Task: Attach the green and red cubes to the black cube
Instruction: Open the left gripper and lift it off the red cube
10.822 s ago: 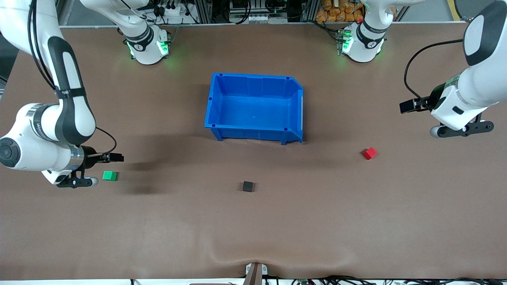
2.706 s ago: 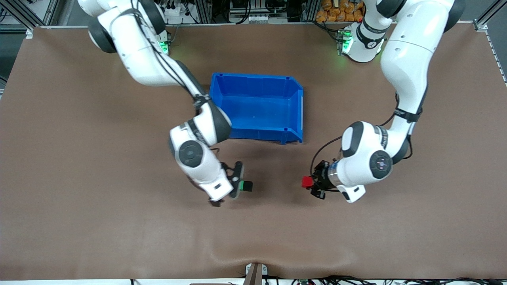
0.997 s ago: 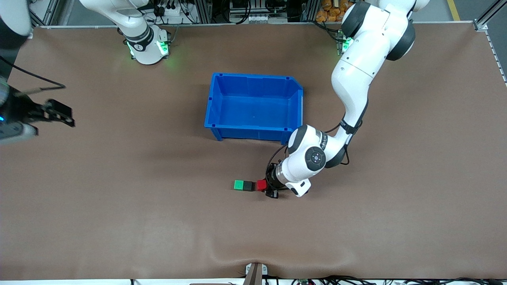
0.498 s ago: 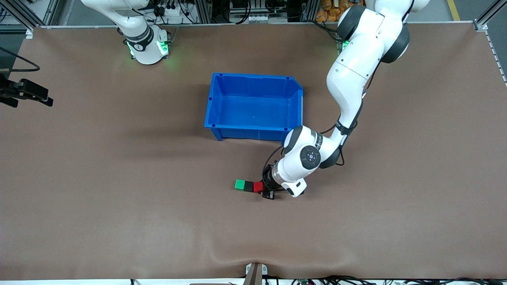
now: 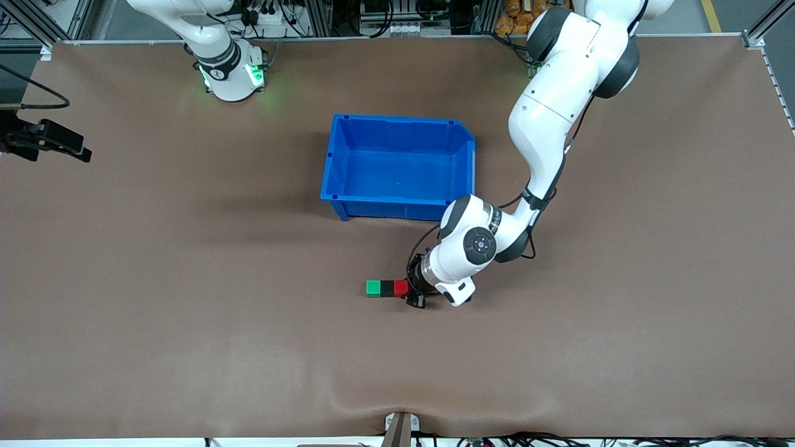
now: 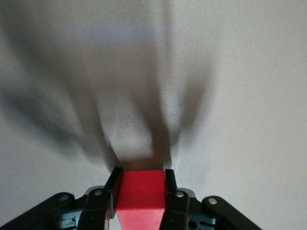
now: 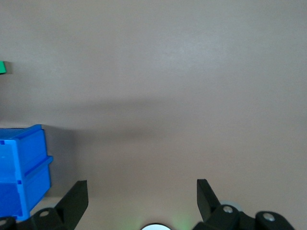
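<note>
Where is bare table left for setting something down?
Bare: the stretch between the cube row and the front camera's edge. Crowded: between the blue bin and the green cube, black cube, red cube, where the left gripper grips red.

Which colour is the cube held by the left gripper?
Red cube; left wrist view shows it best.

no readable text, label, brand or number shows anywhere in these views. the arm bases at the top of the front view carry small dark marks that may be a logo, but they are too small to make out. the blue bin, the three cubes and the tabletop bear no writing.
</note>
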Controlling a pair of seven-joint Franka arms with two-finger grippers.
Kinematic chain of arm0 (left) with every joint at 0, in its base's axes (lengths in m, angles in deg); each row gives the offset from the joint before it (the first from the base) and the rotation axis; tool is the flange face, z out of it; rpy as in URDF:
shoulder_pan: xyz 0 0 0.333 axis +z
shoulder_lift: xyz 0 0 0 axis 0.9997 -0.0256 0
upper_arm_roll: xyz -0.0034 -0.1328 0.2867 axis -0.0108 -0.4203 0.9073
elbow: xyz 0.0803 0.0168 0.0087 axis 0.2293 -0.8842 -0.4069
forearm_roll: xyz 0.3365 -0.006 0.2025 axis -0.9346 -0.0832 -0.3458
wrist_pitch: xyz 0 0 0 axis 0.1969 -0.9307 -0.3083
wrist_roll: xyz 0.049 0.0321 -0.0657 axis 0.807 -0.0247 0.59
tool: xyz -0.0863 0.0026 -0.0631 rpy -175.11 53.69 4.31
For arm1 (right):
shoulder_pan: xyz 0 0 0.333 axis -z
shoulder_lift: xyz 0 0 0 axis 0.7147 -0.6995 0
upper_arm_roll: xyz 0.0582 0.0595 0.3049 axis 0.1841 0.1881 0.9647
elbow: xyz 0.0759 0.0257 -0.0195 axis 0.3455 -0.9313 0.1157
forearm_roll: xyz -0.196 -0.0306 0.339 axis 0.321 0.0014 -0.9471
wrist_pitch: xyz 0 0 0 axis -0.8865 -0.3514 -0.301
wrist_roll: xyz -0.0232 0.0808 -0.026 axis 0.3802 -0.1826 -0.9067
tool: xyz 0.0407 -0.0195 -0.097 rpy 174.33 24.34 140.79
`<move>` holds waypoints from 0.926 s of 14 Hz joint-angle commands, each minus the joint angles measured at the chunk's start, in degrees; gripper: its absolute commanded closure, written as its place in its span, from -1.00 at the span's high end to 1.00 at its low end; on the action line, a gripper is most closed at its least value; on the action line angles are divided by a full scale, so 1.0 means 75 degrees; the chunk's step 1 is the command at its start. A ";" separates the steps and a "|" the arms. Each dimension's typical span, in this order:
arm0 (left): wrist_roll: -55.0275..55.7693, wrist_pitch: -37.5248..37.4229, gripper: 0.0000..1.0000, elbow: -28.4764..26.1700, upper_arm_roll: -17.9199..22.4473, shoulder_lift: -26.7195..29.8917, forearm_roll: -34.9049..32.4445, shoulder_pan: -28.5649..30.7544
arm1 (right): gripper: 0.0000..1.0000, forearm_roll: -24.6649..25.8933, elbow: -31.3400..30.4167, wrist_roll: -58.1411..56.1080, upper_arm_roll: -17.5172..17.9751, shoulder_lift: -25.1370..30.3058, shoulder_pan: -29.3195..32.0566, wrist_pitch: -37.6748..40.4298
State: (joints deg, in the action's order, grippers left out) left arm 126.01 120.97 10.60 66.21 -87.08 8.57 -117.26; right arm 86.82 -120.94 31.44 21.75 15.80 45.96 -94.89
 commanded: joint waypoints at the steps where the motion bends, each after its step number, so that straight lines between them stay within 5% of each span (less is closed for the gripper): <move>1: -0.0001 -0.0445 -1.00 0.0129 0.0125 0.0034 0.0050 -0.0119 | 1.00 -0.0197 -0.0191 0.0070 0.0048 0.0210 0.0083 0.0112; 3: -0.0025 -0.0563 -0.78 0.0129 0.0125 0.0069 -0.0043 -0.0131 | 1.00 -0.0185 -0.0132 0.0058 0.0036 0.0198 0.0084 0.0148; 6: -0.0083 -0.0469 -0.02 0.0141 0.0125 0.0081 -0.0103 -0.0131 | 1.00 -0.0080 0.0148 0.0081 0.0071 0.0081 -0.0022 -0.0086; 8: -0.0200 -0.0469 0.99 0.0153 0.0137 0.0197 -0.0114 -0.0119 | 1.00 -0.0126 0.0184 0.0105 0.0083 0.0069 -0.0022 -0.0203; 13: -0.0866 -0.0563 1.00 0.0141 0.0172 0.0749 -0.1119 0.0033 | 1.00 -0.0115 0.0196 0.0128 0.0095 -0.0106 -0.0278 -0.0227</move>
State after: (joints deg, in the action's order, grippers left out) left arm 121.68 117.97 12.52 67.06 -83.79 3.48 -117.21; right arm 86.06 -119.92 31.44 22.48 15.73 45.52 -96.40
